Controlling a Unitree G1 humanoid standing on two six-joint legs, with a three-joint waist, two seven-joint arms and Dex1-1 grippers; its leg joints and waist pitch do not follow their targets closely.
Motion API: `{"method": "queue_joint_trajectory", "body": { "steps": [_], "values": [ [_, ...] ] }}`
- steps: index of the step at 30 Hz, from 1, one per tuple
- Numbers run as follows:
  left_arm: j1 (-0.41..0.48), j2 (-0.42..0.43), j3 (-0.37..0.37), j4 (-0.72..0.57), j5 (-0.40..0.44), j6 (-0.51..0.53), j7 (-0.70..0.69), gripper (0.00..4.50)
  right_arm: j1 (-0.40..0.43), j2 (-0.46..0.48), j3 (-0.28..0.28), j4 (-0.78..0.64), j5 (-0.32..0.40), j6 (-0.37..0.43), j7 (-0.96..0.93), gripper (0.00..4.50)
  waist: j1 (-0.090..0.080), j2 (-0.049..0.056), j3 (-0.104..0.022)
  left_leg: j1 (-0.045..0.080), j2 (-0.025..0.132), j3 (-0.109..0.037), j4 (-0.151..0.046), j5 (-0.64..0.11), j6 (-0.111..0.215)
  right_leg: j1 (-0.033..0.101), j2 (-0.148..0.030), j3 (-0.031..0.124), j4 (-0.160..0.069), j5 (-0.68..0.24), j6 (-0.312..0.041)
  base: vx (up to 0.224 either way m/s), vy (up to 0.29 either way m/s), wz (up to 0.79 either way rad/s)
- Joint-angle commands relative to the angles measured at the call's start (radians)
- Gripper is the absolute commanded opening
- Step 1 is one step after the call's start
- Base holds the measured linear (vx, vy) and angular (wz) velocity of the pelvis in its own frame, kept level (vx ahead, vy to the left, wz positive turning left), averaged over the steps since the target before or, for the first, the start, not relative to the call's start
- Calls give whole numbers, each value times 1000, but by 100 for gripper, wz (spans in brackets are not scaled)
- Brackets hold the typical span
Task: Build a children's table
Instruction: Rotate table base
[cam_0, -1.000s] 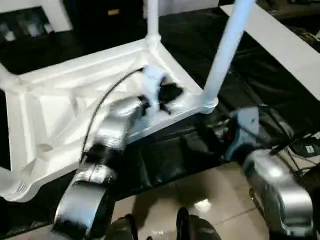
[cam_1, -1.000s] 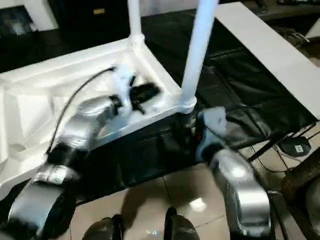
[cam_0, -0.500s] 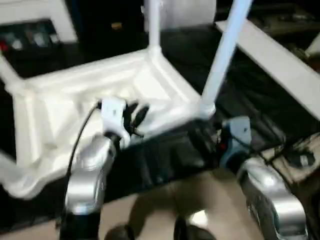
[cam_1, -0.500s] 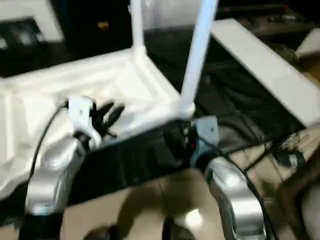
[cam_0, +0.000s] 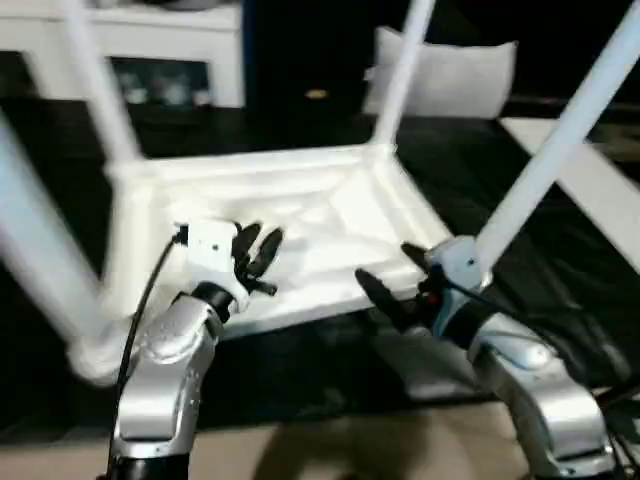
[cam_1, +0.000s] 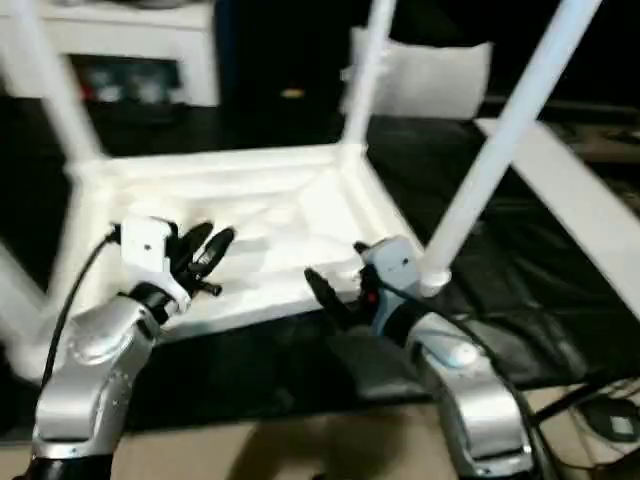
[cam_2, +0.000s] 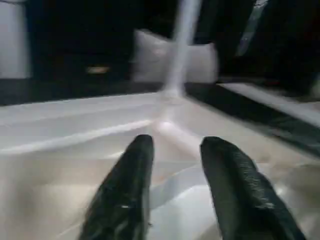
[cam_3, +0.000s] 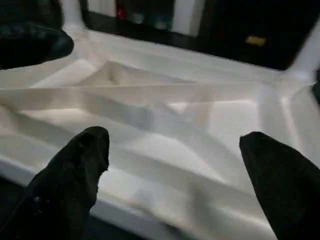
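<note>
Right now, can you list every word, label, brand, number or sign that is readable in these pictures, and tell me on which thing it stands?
No text can be read in any view.
Small yellow mark on the dark furniture behind the children's table: too blurred to read.
Items on the white shelf at the back: too blurred to read.
The children's table and its legs: no markings visible.

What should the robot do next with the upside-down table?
Probably bring both grippers in to take hold of the table's near edge, ready to turn it over. All four legs seem to stand in their corners, and the left gripper and right gripper hang open, holding nothing.
</note>
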Motion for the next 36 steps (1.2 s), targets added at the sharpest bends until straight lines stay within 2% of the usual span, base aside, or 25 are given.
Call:
{"method": "queue_joint_trajectory", "body": {
  "steps": [1,2,3,4,5,6,7,8,9,11,12,14,15,16,18,21,22,24,25,26,29,30,31,34,36],
  "values": [
    [24,65,-21,-39,-22,18,-84,220,-14,-12,-11,-2,23,11,25,450,71,-12,-74,-109,130,-79,-38,337,50,179,-178,141,-37,1093,-454,0,0,0],
    [27,77,-25,-41,-26,24,-96,228,-19,-15,-12,2,18,13,21,450,62,13,-62,-94,113,-57,-101,363,3,143,-64,68,-31,997,-441,0,0,0],
    [29,85,-27,-42,-30,30,-105,231,-23,-17,-14,5,13,13,16,450,58,37,-60,-74,114,-47,-119,426,-5,120,-25,40,-27,852,-424,-30,-67,6],
    [38,124,-35,-50,-42,43,-144,250,-39,-16,-24,21,14,10,10,450,49,55,-57,-45,124,-44,-119,524,6,83,5,17,-22,694,-401,0,0,0],
    [44,152,-40,-56,-49,52,-172,250,-50,-15,-32,33,15,7,6,450,26,60,-54,-3,128,-51,-118,586,24,44,3,-9,-51,255,-304,0,0,0],
    [60,205,-44,-76,-64,79,-222,261,-78,-14,-52,59,17,19,-12,450,27,58,-47,-6,125,-46,-124,521,33,47,-8,-3,-63,184,-285,0,0,0],
    [71,247,-46,-93,-78,104,-260,268,-102,-13,-70,81,18,28,-27,450,31,48,-36,-22,119,-41,-137,357,49,63,-26,11,-80,35,-261,-93,-11,2],
    [83,285,-45,-113,-95,131,-297,272,-125,-17,-87,104,20,40,-40,450,37,47,-23,-29,127,-36,-148,163,41,68,-38,20,-100,-148,-252,-93,-11,2],
    [83,285,-45,-113,-95,131,-297,278,-125,-17,-87,104,20,40,-40,450,36,44,-23,-24,127,-32,-152,88,27,68,-41,22,-106,-216,-252,-107,-26,2],
    [103,366,-40,-150,-130,197,-367,299,-176,-57,-121,176,-8,60,-81,450,36,38,-18,-22,127,-25,-165,-5,-2,67,-42,24,-117,-311,-237,-79,-38,5],
    [121,419,-30,-175,-160,243,-403,299,-201,-93,-146,225,-27,78,-103,450,32,37,-17,-28,126,-22,-169,-17,-7,68,-40,25,-119,-324,-225,-70,-43,1],
    [127,437,-25,-183,-172,258,-411,311,-207,-107,-155,241,-32,83,-105,450,30,34,-19,-29,123,-14,-168,4,-6,65,-35,27,-119,-314,-219,-52,-44,3],
    [142,463,-15,-198,-191,277,-426,318,-210,-124,-168,256,-38,96,-109,450,30,29,-19,-27,122,-9,-166,7,5,62,-33,26,-122,-306,-223,0,0,0],
    [156,484,-4,-210,-205,297,-432,341,-212,-141,-178,269,-40,104,-108,450,26,28,-19,-32,125,-5,-167,10,10,60,-34,26,-121,-302,-232,0,0,0],
    [172,515,6,-220,-217,318,-446,349,-217,-166,-188,295,-42,92,-100,450,27,30,-19,-34,127,-3,-167,7,11,58,-32,24,-119,-306,-235,0,0,0],
    [199,578,7,-229,-213,354,-477,368,-250,-219,-212,385,-54,33,-96,450,23,30,-16,-40,127,-2,-168,-6,14,56,-29,21,-118,-320,-239,0,0,0],
    [207,605,-5,-229,-195,358,-483,368,-285,-246,-226,455,-71,-13,-114,450,23,30,-19,-34,129,1,-165,-5,16,49,-28,19,-118,-315,-243,0,0,0],
    [207,612,-11,-227,-185,355,-477,392,-306,-258,-230,490,-76,-30,-121,450,27,30,-20,-33,131,5,-164,15,25,48,-28,18,-117,-275,-262,0,0,0],
    [209,610,-18,-226,-183,356,-467,397,-325,-266,-233,510,-75,-36,-117,450,26,29,-19,-38,130,9,-163,28,30,50,-27,19,-115,-254,-269,0,0,0],
    [209,607,-21,-225,-184,358,-460,406,-337,-269,-235,520,-72,-36,-112,450,23,29,-22,-47,132,6,-164,48,32,57,-30,18,-109,-234,-276,0,0,0],
    [216,596,-43,-237,-183,373,-434,429,-350,-268,-231,515,-65,-33,-100,450,21,26,-30,-53,131,7,-158,119,47,63,-30,19,-101,-148,-286,0,0,0],
    [219,594,-49,-243,-185,379,-427,442,-352,-266,-229,512,-63,-32,-99,450,22,25,-27,-54,130,9,-157,130,58,60,-30,19,-103,-139,-291,0,0,0],
    [219,596,-71,-254,-178,383,-415,446,-358,-266,-224,513,-60,-33,-98,450,22,22,-26,-55,131,10,-158,111,62,60,-30,18,-106,-174,-290,0,0,0],
    [164,557,-123,-217,-87,371,-311,446,-366,-267,-213,522,-62,-48,-101,450,22,24,-22,-51,134,10,-159,68,51,54,-28,17,-115,-250,-270,0,0,0],
    [164,557,-123,-217,-87,371,-311,446,-366,-267,-213,522,-62,-48,-101,450,23,24,-20,-50,132,13,-161,29,37,53,-28,17,-120,-307,-250,0,0,0]
  ]
}}
